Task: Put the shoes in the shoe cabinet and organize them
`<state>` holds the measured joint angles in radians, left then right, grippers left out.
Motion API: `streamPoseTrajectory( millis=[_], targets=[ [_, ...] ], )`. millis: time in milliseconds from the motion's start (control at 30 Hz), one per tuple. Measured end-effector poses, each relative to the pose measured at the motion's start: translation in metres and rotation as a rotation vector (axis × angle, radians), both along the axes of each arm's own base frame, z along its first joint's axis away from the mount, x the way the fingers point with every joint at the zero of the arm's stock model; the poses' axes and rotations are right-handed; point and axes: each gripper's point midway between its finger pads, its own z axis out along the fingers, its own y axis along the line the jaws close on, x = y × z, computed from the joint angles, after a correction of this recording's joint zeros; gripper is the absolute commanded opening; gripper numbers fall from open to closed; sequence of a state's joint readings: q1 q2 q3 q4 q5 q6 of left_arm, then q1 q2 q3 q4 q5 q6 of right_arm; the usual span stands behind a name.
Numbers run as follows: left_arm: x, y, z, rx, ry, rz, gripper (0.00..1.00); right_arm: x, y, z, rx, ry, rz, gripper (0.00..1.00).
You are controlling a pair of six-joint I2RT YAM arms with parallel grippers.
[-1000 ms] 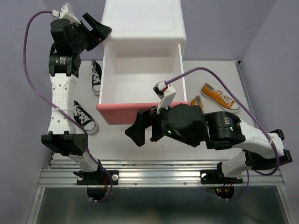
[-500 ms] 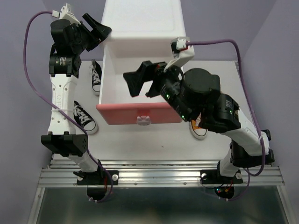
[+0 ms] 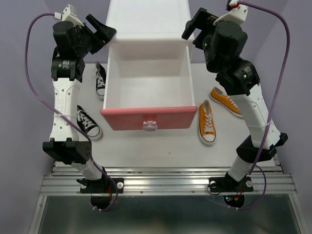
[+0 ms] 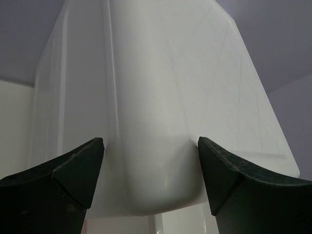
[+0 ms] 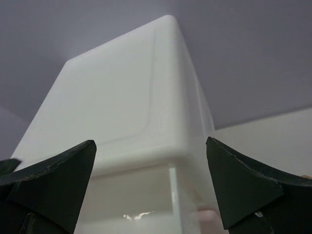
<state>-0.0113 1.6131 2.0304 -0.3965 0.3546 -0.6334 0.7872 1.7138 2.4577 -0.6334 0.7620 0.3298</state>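
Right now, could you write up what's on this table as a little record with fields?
Cabinet: white boxy shoe cabinet, its pink-fronted drawer pulled open, no shoes visible inside
Orange canvas sneakers: two, right of the drawer
Black canvas sneakers: two, left of the drawer
Left gripper: open, by the cabinet's top left corner
Right gripper: open, by its top right corner

No text, label, brand, number or sign can be read in any view. Cabinet surfaces are plain; any print on shoes is too small to tell.
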Motion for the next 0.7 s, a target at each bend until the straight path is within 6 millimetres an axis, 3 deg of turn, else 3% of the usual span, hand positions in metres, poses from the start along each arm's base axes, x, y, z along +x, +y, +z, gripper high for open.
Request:
streamPoseTrajectory(
  millis=[100, 133, 167, 267, 367, 567, 600, 700],
  targets=[
    [0.0, 0.0, 0.0, -0.001, 0.0, -0.001, 0.87, 0.022, -0.031, 0.0, 0.032, -0.005, -0.065, 1.0],
    [0.0, 0.0, 0.0, -0.002, 0.0, -0.002, 0.87, 0.028, -0.036, -0.006, 0.037, 0.006, -0.069, 1.0],
    [0.0, 0.0, 0.001, -0.002, 0.001, -0.003, 0.87, 0.038, -0.058, -0.009, 0.049, 0.012, -0.108, 1.0],
    [0.0, -0.001, 0.001, -0.003, 0.003, -0.006, 0.87, 0.055, -0.09, -0.027, 0.051, 0.057, -0.161, 1.0],
    [0.0, -0.001, 0.001, -0.004, 0.007, -0.005, 0.87, 0.062, -0.109, -0.047, 0.04, 0.126, -0.182, 1.0],
    [-0.001, 0.0, 0.002, -0.003, 0.022, 0.0, 0.91, 0.058, -0.136, -0.131, -0.027, 0.387, -0.225, 1.0],
    [-0.001, 0.0, 0.002, -0.003, 0.024, 0.002, 0.91, 0.054, -0.141, -0.16, -0.055, 0.471, -0.231, 1.0],
    [-0.002, 0.001, 0.003, -0.004, 0.031, 0.005, 0.91, 0.042, -0.145, -0.211, -0.099, 0.611, -0.236, 1.0]
  ],
)
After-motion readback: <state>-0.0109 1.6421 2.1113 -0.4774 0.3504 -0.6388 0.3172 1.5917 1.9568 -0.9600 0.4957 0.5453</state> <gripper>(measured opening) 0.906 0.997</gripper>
